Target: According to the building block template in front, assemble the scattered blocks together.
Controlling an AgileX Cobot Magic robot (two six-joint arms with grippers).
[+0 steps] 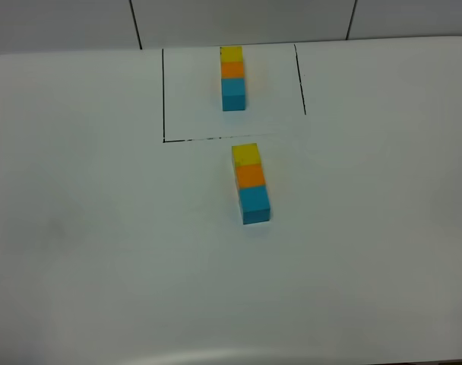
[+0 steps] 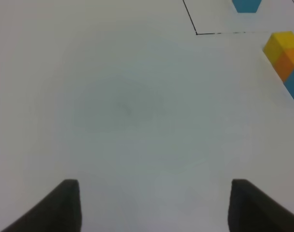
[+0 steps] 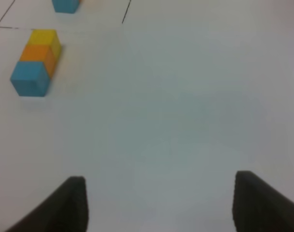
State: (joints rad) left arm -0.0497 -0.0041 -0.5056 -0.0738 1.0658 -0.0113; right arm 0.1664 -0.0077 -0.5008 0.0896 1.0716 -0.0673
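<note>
1. Blocks (image 1: 251, 182), yellow, orange, blue, lay joined in a row just outside the template (image 1: 232, 77) outline.
2. Left gripper (image 2: 154, 205) and right gripper (image 3: 159, 203) stood spread, holding nothing, well apart from them.
3. They looked light, stiff; flat sides suit gripping.

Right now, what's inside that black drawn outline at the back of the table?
Inside the black outline stands the building block template: yellow, orange and blue cubes joined in a row. Around it only bare white table shows. Its far side faces away, unseen.

Yellow, orange, blue scattered blocks (image 3: 36, 63) joined beyond empty fingers (image 3: 72, 203)
</note>
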